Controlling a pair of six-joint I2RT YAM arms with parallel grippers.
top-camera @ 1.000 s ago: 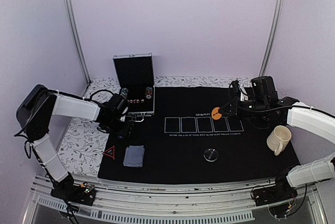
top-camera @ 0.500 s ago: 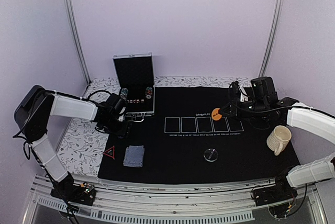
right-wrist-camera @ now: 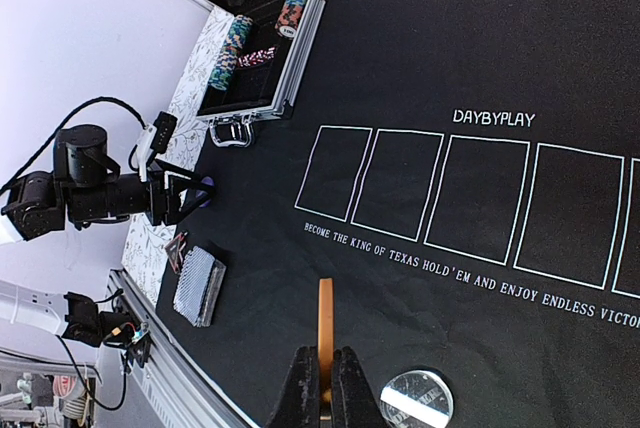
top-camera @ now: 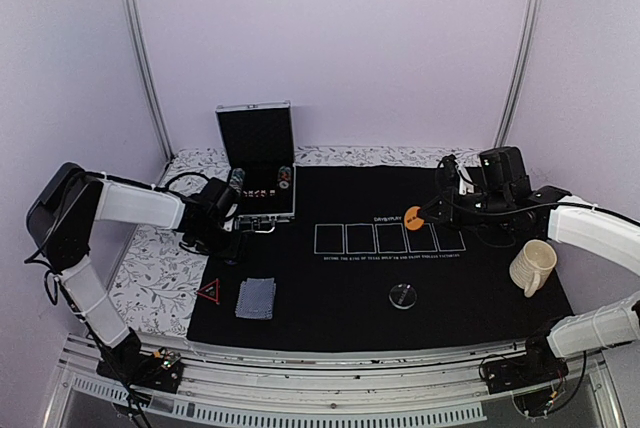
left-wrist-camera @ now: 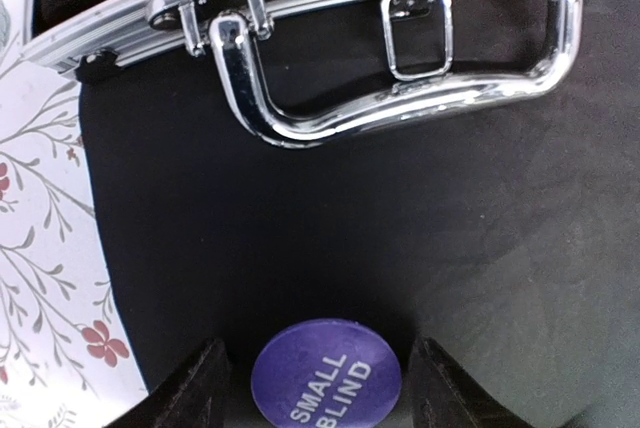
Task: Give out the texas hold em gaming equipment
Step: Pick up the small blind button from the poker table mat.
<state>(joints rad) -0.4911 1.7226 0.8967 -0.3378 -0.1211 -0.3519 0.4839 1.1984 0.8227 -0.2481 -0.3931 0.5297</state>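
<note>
Left gripper [left-wrist-camera: 322,388] – narrower around purple chip [left-wrist-camera: 327,373]

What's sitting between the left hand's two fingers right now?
A purple disc marked SMALL BLIND, lying flat on the black mat. The left hand has its fingers either side of it, not clamped. The left wrist view shows it.

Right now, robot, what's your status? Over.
Left gripper open, straddling purple small-blind chip on mat. Right gripper shut on orange chip, held over mat. Case handle just beyond left gripper, not touching.
</note>
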